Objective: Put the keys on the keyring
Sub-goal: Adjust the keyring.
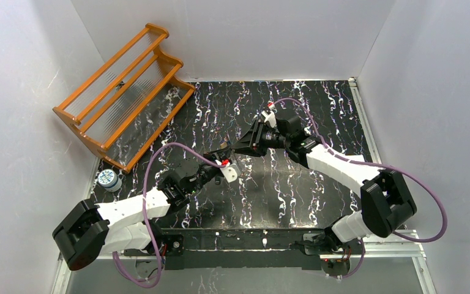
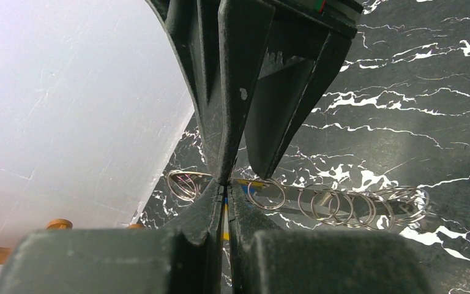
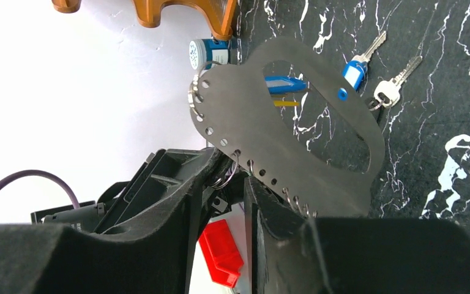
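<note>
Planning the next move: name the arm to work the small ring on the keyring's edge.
Right, probably. The left gripper is shut on the keyring, holding it; the right gripper stands open around a small ring at its edge.

White arms (image 1: 131, 208) with black joints, purple cables (image 1: 172, 145), scuffed black fingers (image 2: 98, 263).

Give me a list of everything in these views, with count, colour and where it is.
keyring: one, grey oval plate with small rings, between the grippers
keys: two visible, blue-headed and white-headed, on the table beyond the keyring
tin: one, blue and white, left edge by the rack
rack: one, orange wood, far left corner
table: one, black with white marbling
left gripper: black, shut on the keyring's edge
right gripper: black, open around the keyring's ringed edge
</note>
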{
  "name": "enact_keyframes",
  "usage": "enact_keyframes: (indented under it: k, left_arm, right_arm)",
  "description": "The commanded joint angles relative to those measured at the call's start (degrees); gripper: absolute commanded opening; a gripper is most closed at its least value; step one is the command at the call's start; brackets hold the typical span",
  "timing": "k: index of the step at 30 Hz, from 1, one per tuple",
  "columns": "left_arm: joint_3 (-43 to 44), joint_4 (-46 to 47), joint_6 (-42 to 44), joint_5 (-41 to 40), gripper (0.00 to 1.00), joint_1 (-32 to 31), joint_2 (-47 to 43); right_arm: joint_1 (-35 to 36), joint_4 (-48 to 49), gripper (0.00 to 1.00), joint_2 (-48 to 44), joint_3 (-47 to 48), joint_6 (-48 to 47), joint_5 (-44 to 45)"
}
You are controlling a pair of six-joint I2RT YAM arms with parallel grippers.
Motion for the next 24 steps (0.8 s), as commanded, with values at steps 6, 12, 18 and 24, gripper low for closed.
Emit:
enact_keyframes:
  k: [6, 12, 18, 24]
  left_arm:
    - [1.48, 1.54, -0.69, 2.64, 0.00, -0.38, -0.85]
    - [0.89, 1.51, -1.03, 2.77, 0.00, -0.38, -1.40]
    - [0.21, 1.46, -4.76, 4.70, 0.39, -0.38, -2.73]
    - [-0.38, 1.26, -16.74, 12.32, 0.86, -0.38, -6.30]
  right_arm:
    - [0.12, 4.62, 0.17, 1.82, 3.39, 2.38, -1.52]
    - [0.09, 4.62, 0.01, 2.31, 4.79, 1.70, -2.45]
    - [0.02, 2.31, 0.01, 0.78, 5.54, -6.86, 0.37]
    - [-0.60, -0.52, 0.01, -3.29, 3.58, -24.70, 7.61]
